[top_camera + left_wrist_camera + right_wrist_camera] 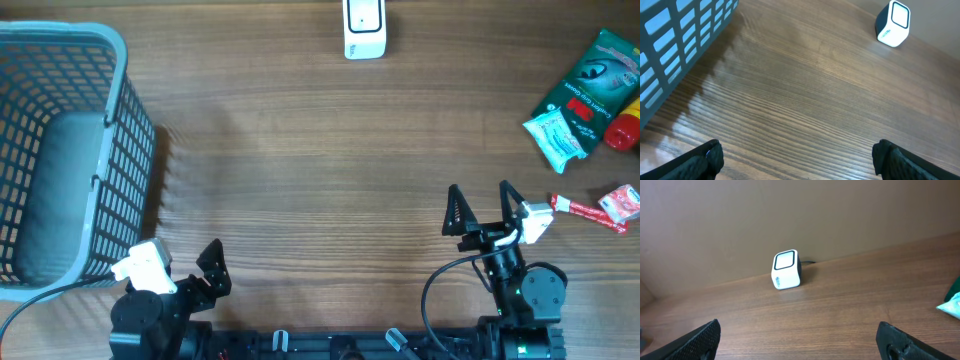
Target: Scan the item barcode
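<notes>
Fingers [700, 340] on my right gripper [480, 195] and left gripper [800, 160] are spread wide, empty, both well short of the scanner [364, 28]. Right of the scanner the green packet [590, 85] touches a pale sachet [553, 135], so I might drag both, or lift one with its barcode turned from the scanner.

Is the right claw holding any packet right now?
No, the right claw is open with nothing between its fingers; the green packet lies on the table off to its right.
</notes>
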Available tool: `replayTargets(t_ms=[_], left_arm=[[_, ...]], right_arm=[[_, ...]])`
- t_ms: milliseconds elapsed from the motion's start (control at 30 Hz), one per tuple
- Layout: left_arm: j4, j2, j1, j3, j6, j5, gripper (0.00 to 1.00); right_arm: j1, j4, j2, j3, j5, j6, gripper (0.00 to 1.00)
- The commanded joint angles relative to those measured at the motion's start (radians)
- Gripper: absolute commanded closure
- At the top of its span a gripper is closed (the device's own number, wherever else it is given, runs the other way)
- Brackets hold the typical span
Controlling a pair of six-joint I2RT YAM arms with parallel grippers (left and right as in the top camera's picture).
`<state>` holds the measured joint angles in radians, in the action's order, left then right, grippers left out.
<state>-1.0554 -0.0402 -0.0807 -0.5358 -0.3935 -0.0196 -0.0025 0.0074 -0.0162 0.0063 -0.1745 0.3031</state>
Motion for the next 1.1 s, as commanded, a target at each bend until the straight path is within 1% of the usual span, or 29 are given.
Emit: replayTargets(t_ms=[0,100,200,267,333,367,500,567,633,833,933,1067], left_arm=[[0.043,0.013,0.007,0.004,0.016,0.028,0.0],[0.251,0.03,0.007,0.047,0.023,0.006,0.0],[0.489,0.032,0.007,0.162,0.038,-0.026,0.0],[0.669,0.037,0.007,0.259,0.104,-0.023,0.0],[0.785,0.037,0.007,0.321,0.157,-0.022,0.0],[0.861,0.037,0.007,0.372,0.233,-0.022,0.0],[0.869,0.037,0.019,0.412,0.337,-0.021,0.0],[0.869,0.037,0.036,0.439,0.368,-0.015,0.0],[0.867,0.037,0.053,0.48,0.364,-0.014,0.0],[0.88,0.037,0.053,0.484,0.365,-0.014,0.0],[0.88,0.037,0.053,0.484,0.431,-0.003,0.0],[0.884,0.037,0.053,0.486,0.438,0.005,0.0]], right_arm=[[0.005,0.004,0.012,-0.001,0.019,0.013,0.0],[0.005,0.004,0.012,-0.001,0.019,0.013,0.0],[0.005,0.004,0.012,-0.001,0.019,0.013,0.0],[0.005,0.004,0.012,-0.001,0.019,0.013,0.0],[0.005,0.004,0.012,-0.001,0.019,0.013,0.0],[0.005,0.004,0.012,-0.001,0.019,0.013,0.0],[0.005,0.004,0.012,-0.001,0.019,0.013,0.0],[0.005,0.004,0.012,-0.001,0.019,0.013,0.0],[0.005,0.004,0.012,-0.001,0.019,0.013,0.0],[0.005,0.004,0.012,-0.001,0.019,0.012,0.0],[0.005,0.004,0.012,-0.001,0.019,0.013,0.0],[0.005,0.004,0.012,-0.001,0.019,0.012,0.0]])
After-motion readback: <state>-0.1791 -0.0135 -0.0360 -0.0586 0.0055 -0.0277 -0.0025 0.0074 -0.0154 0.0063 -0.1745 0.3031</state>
